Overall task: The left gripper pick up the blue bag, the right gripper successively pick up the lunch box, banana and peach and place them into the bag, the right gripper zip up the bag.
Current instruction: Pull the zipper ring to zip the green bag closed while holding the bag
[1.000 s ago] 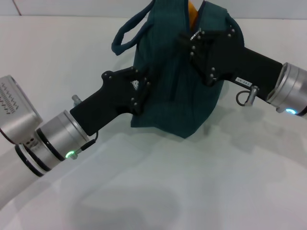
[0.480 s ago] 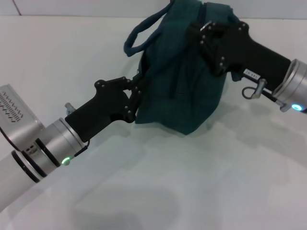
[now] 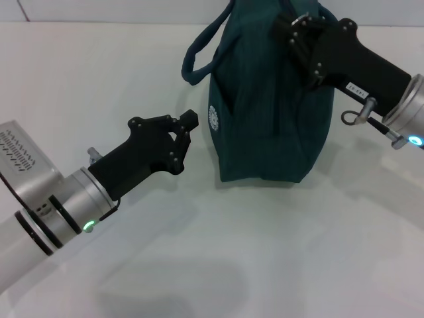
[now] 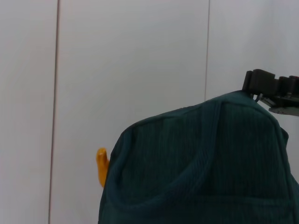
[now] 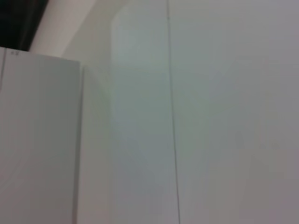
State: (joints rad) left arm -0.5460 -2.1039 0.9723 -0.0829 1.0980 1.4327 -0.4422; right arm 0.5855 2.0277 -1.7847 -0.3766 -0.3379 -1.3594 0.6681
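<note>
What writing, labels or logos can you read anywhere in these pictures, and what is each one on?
Round white logo on the blue bag, at its side: too small to read.
White sticker on the right tool, at: dark characters, too blurred to read.
Nothing legible in either wrist view.

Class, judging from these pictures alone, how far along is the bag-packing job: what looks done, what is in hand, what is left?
Done: the blue bag stands upright on the table; a banana tip pokes out beside it. Lunch box and peach are not visible. In hand: the right gripper is at the bag's top, seemingly on the zip. The left gripper sits apart from the bag. Left: finishing the zip.
</note>
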